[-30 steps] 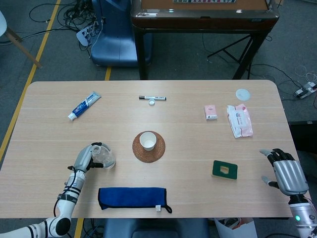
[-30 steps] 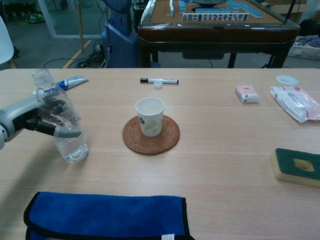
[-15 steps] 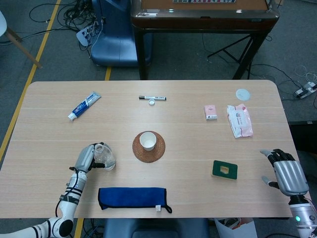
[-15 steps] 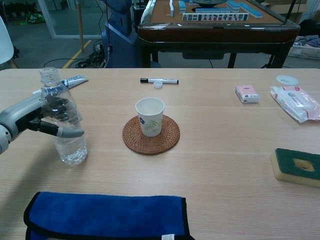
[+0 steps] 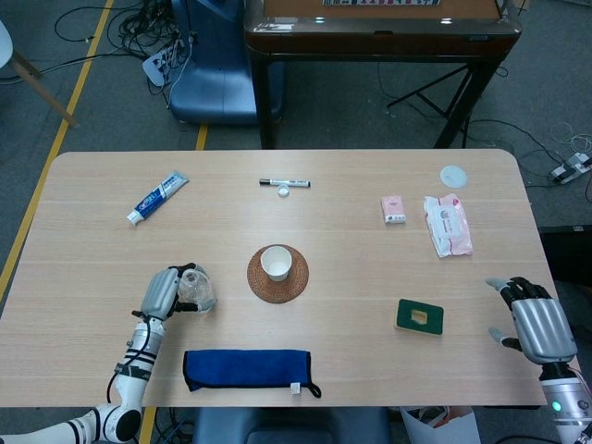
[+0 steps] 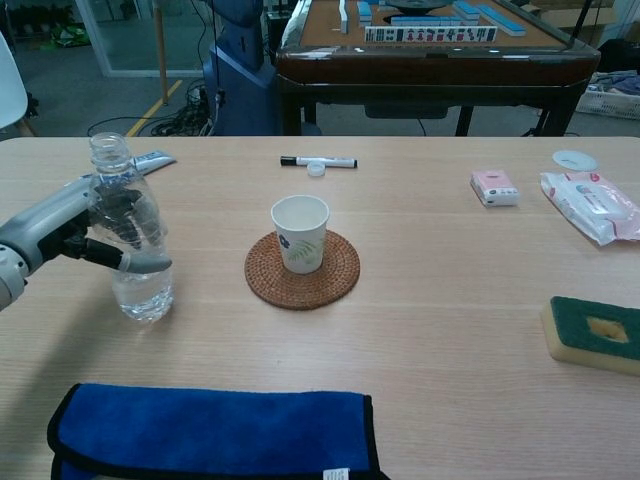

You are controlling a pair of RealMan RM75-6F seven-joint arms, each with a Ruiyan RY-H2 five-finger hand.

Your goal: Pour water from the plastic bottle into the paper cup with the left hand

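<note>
Print on the paper cup [image 6: 300,233] and plastic bottle [image 6: 130,232] is unreadable.

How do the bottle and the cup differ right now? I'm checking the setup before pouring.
The bottle is clear plastic, the cup white paper. The left hand grips the bottle; nothing touches the cup. The cup sits on a round woven coaster. Both are upright and open-topped.

We see a wooden table [image 5: 111,342]. On it lie a toothpaste [image 5: 156,197], marker [image 5: 284,183], coaster [image 5: 277,274], sponge [image 5: 420,316], cloth [image 5: 248,369] and wipes [image 5: 448,225].
</note>
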